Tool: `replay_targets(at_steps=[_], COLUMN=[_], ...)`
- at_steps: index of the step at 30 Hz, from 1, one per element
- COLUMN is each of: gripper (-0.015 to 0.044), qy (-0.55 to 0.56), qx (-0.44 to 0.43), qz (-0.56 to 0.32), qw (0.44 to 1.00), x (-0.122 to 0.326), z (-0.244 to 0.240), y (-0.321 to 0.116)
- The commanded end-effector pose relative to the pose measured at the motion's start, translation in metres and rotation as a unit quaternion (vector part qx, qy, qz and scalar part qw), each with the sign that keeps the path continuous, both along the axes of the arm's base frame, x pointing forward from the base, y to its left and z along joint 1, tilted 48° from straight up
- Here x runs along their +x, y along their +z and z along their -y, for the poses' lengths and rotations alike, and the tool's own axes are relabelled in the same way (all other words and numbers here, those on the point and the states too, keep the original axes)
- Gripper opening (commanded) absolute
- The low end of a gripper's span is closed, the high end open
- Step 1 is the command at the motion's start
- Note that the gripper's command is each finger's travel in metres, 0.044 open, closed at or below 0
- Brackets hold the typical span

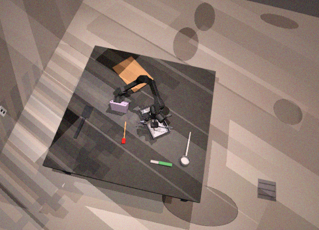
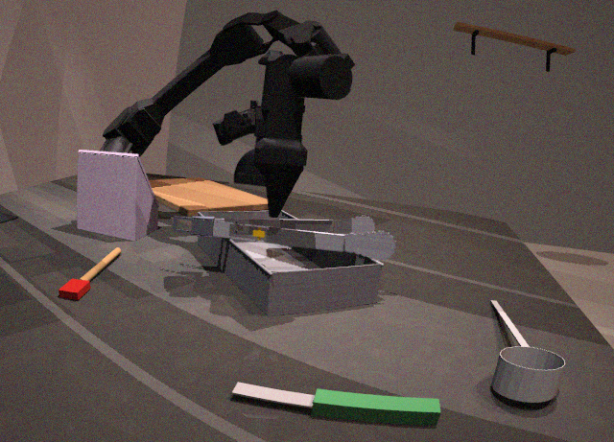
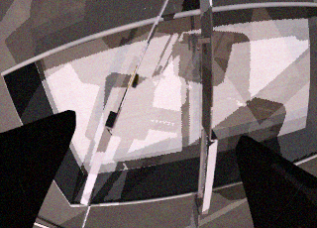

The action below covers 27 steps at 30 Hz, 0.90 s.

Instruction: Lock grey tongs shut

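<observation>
The grey tongs (image 1: 166,127) (image 2: 329,240) lie open across the roasting tin (image 2: 322,290) (image 3: 20,91), roughly level. In the exterior view their scalloped tips are at the right and their narrow end at the left, with a small yellow piece between. My gripper (image 3: 159,132) points down over the tin, open and empty. In the wrist view both arms of the tongs pass between its fingertips, the right arm nearer the right finger. In the exterior view the fingertips are close to the height of the tongs; contact cannot be told. The wooden board (image 1: 131,70) (image 2: 213,195) has no tongs on it.
A lilac block (image 1: 119,107) (image 2: 111,195) stands by the arm's base. A red-headed brush (image 1: 123,140) (image 2: 74,289), a green-handled tool (image 1: 165,163) (image 2: 376,407), a long-handled pan (image 1: 184,160) (image 2: 528,378) and a dark spatula (image 1: 86,111) lie around the tin.
</observation>
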<state>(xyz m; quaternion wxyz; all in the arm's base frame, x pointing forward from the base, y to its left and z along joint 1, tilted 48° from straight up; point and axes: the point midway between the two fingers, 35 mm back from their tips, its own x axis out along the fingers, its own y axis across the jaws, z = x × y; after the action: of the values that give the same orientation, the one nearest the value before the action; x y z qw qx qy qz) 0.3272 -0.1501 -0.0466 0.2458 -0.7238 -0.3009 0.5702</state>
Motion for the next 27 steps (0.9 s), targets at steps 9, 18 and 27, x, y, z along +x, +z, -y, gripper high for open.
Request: replay_targets(at_steps=[9,18,27], gripper=[0.0440,0.0440,0.0440], qy=[-0.002,-0.002,-0.001], qx=[0.002,0.003,0.004], qz=[-0.001,-0.001,-0.001], qw=[1.000,1.000,1.000], x=[0.004,0.006,0.008], z=[-0.015,-0.026,-0.038], y=[-0.014,-0.024,-0.033])
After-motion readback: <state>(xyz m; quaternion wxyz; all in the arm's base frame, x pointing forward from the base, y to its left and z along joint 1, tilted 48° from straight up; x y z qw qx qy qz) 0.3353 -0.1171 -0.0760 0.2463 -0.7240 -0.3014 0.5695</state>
